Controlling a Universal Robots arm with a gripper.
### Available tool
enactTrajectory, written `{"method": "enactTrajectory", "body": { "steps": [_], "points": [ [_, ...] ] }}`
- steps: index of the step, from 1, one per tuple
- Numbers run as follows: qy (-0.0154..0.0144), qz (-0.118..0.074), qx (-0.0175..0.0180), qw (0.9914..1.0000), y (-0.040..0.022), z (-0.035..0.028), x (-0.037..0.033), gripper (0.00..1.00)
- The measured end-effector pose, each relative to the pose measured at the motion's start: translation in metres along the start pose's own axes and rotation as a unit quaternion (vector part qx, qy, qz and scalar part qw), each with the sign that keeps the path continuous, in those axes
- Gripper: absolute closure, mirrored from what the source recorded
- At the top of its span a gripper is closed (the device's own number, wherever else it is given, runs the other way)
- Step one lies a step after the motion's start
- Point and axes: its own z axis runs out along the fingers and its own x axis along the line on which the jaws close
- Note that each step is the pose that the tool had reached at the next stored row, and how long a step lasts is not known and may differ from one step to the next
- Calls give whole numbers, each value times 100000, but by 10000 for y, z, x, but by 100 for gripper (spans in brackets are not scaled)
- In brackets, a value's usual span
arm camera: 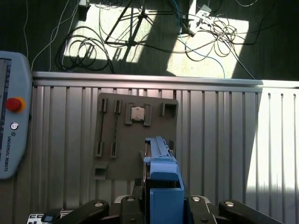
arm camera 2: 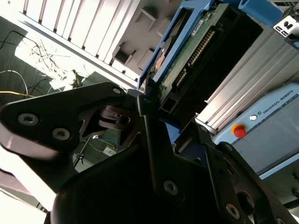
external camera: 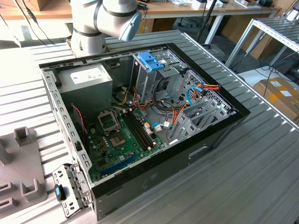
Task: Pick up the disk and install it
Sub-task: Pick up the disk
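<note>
Pincer [arm camera: 163, 203] grips the disk [arm camera: 160, 156] (second wrist view: green board [arm camera 2: 184, 53])

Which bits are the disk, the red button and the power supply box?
disk [arm camera 2: 185, 53]: second wrist view, on its green circuit board side.
red button [arm camera: 13, 103]: first wrist view, on the button's top.
power supply box [external camera: 86, 75]: exterior view, on its white label.
</note>
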Motion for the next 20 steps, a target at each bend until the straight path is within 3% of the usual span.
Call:
{"method": "enactTrajectory", "body": {
  "steps": [20],
  "points": [
    [3, 0, -3, 100000, -145, -10, 12, 63]
  ]
}}
